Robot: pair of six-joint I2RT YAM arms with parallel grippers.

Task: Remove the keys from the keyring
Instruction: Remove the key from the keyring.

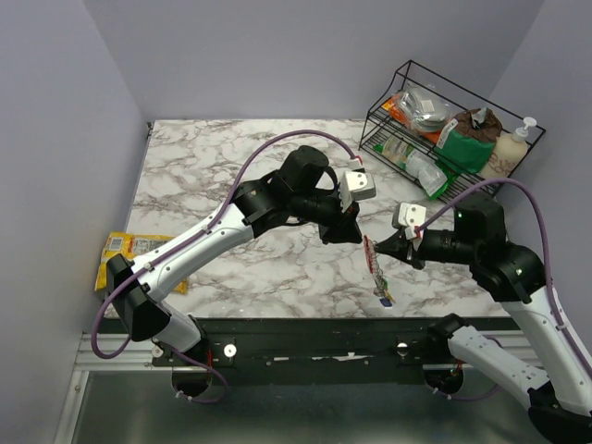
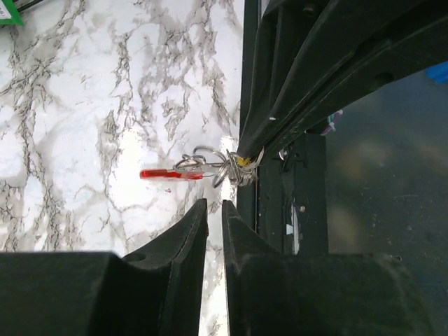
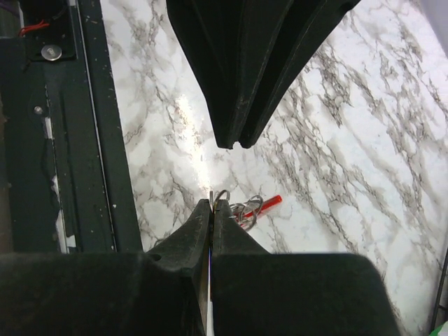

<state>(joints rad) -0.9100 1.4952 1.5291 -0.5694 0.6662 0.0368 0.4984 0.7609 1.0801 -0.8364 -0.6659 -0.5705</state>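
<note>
The keyring [image 1: 370,253], part bright red, hangs in the air between my two grippers over the front of the marble table. The keys [image 1: 382,294] dangle below it, a blue tag lowest. My right gripper [image 1: 387,248] is shut on a thin metal ring of the bunch [image 3: 222,197]; the red part [image 3: 269,203] sticks out to the left of my gripper [image 3: 212,203]. My left gripper [image 1: 350,231] is just left of the bunch, jaws almost together and empty [image 2: 214,203]. In its view the red part [image 2: 171,173] and wire rings [image 2: 217,164] lie just beyond the tips.
A black wire rack [image 1: 407,92] with packets stands at the back right, a soap bottle [image 1: 516,143] in it. A yellow snack packet [image 1: 125,250] lies at the table's left edge. A black rail [image 1: 324,338] runs along the near edge.
</note>
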